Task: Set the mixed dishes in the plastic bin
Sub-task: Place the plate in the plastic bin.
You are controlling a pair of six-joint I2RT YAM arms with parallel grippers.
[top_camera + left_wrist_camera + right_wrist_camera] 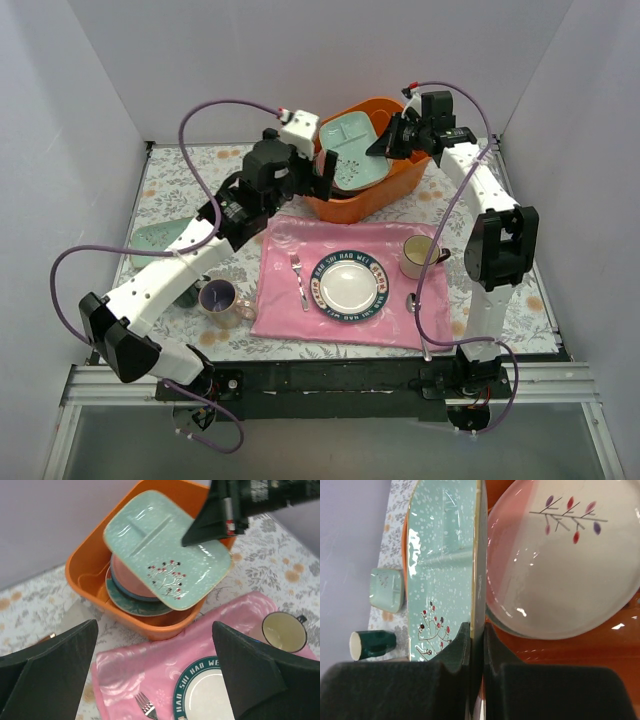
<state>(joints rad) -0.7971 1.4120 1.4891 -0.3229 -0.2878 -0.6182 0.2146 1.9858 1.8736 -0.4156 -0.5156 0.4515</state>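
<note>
The pale mint squarish plate (352,150) (165,550) hangs tilted over the orange plastic bin (345,210) (75,565). My right gripper (388,143) (477,630) is shut on its rim. Under it in the bin lie a pinkish plate (125,577) (560,560) and a teal plate (135,607). My left gripper (322,172) (155,680) stands wide open and holds nothing, at the bin's left end. A lavender-lined mug (218,297) stands at front left. A dark green mug (372,644) and a small mint dish (160,240) (386,589) sit on the left.
On the pink cloth (290,240) lie a white plate with a dark lettered rim (348,285) (210,695), a fork (297,280) (145,705) and a spoon (412,300). A cream mug (420,255) (284,631) stands at the cloth's right. White walls enclose the table.
</note>
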